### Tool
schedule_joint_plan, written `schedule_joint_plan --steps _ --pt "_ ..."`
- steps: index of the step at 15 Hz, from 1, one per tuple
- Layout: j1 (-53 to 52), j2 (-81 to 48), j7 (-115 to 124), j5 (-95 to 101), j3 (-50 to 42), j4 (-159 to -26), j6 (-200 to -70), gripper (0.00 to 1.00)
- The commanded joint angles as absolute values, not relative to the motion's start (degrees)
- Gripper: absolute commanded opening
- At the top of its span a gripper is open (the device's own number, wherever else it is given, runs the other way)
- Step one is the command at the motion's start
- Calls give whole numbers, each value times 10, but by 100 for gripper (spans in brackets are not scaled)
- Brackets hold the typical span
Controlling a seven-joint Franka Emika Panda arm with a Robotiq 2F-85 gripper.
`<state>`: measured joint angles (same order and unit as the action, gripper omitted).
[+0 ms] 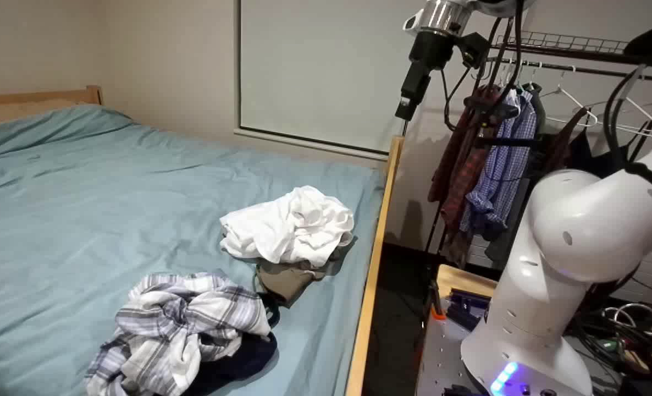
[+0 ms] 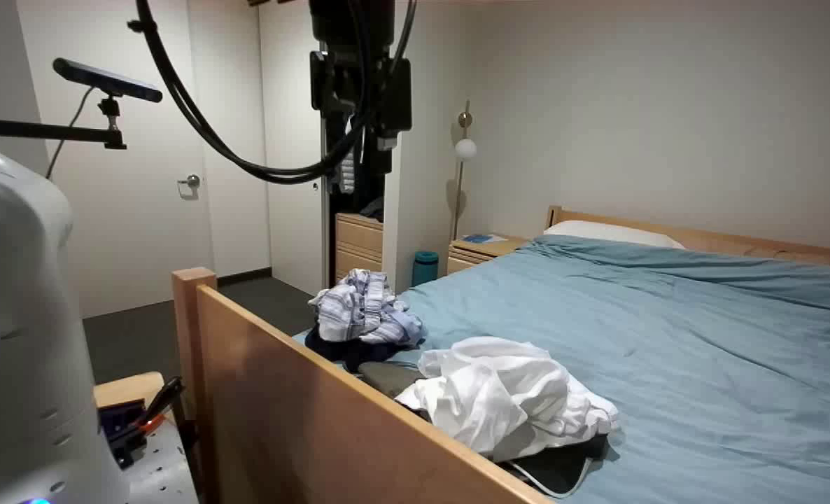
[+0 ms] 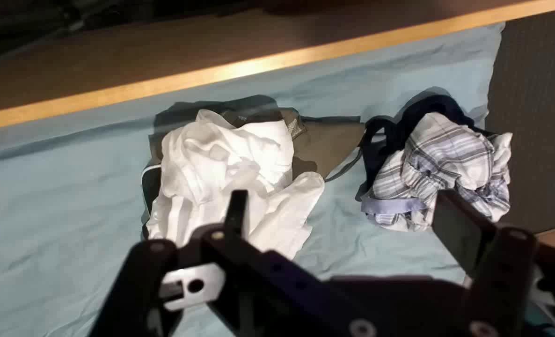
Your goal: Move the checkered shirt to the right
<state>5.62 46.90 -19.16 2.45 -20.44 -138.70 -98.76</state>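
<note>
Our gripper (image 3: 344,203) parted and empty, we seem at the approach and next need to centre over the checkered shirt (image 1: 180,327), bunched on dark cloth (image 1: 243,358) on the bed (image 1: 139,214), and descend.

No text, label, brand, number or sign is legible in either exterior view or in the wrist view.
</note>
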Motion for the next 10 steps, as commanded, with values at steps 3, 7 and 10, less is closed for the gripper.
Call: schedule_joint_plan --steps 3,7,10 --pt "58 455 -201 18 -201 -1377 -991 100" --pt "13 359 -189 -18 -181 -1330 -1066 100" --pt "-30 286 -183 -81 -153 -1301 -1116 100"
